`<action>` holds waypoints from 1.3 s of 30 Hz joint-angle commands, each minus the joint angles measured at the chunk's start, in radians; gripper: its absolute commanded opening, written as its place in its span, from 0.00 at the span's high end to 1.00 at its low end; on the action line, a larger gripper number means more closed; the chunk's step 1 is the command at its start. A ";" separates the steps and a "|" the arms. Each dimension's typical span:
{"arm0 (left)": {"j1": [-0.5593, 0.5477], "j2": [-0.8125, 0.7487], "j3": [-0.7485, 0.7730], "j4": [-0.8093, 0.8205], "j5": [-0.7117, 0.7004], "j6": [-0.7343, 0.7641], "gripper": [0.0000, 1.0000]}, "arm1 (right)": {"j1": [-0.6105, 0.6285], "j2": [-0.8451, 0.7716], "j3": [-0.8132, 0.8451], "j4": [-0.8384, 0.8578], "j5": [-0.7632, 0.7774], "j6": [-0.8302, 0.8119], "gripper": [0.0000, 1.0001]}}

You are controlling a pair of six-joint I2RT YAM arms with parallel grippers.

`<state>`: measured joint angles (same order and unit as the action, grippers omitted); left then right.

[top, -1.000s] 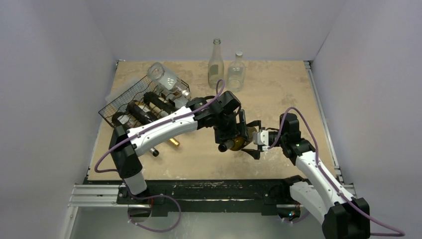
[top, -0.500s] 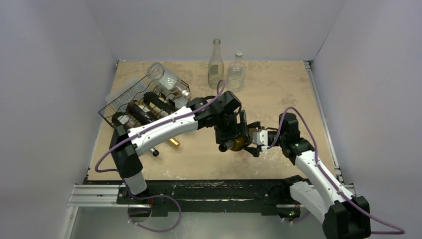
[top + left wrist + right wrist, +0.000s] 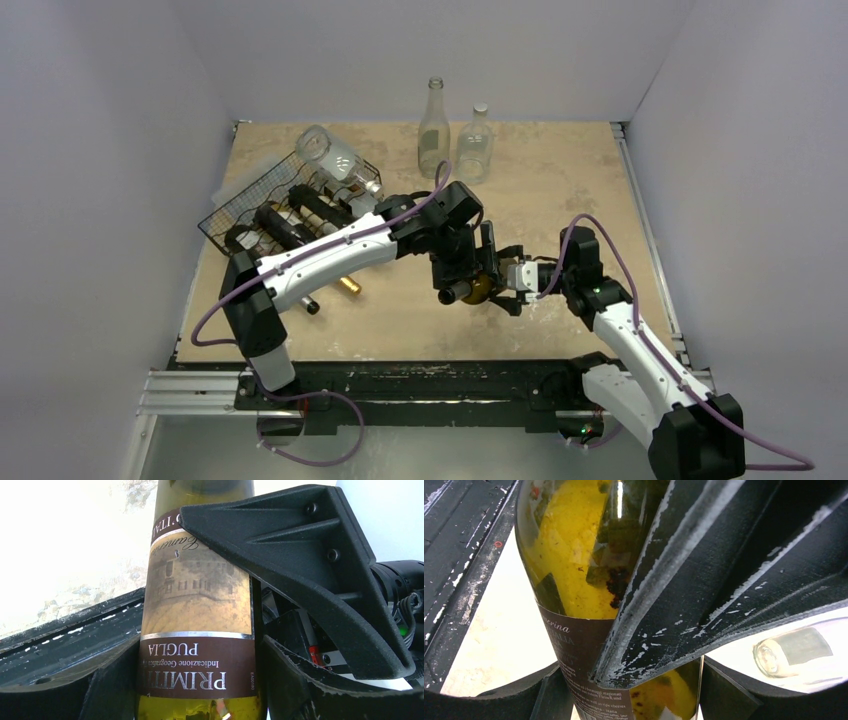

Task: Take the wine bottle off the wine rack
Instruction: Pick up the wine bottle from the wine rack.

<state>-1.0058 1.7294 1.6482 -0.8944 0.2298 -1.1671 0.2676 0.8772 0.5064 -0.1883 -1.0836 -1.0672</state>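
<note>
Centre of the overhead view, well clear of the wine rack (image 3: pixel 290 205) at upper left, the left gripper (image 3: pixel 468 278) and right gripper (image 3: pixel 502 288) both clamp the wine bottle (image 3: pixel 480 289). Neither should let go until the other's hold is firm.

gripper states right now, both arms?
Left gripper: closed on the bottle.
Right gripper: closed on the same bottle.

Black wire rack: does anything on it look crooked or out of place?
Yes. A clear glass bottle lies tilted on top of the black wire-mesh rack at its far corner, while the dark bottles rest lower, necks poking out the near side.
</note>
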 commanded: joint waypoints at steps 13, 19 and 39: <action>0.024 -0.084 -0.035 0.191 0.117 0.060 0.09 | 0.010 0.008 0.043 -0.001 -0.036 0.007 0.87; 0.048 -0.133 -0.105 0.237 0.134 0.081 0.09 | 0.009 0.008 0.045 -0.005 -0.040 0.011 0.88; 0.174 -0.413 -0.286 0.369 0.157 0.274 0.05 | 0.010 0.013 0.048 -0.005 -0.052 0.034 0.89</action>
<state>-0.8822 1.4170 1.3876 -0.5934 0.3824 -1.0035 0.2703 0.8970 0.5064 -0.2333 -1.0863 -1.0477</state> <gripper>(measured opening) 0.941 0.789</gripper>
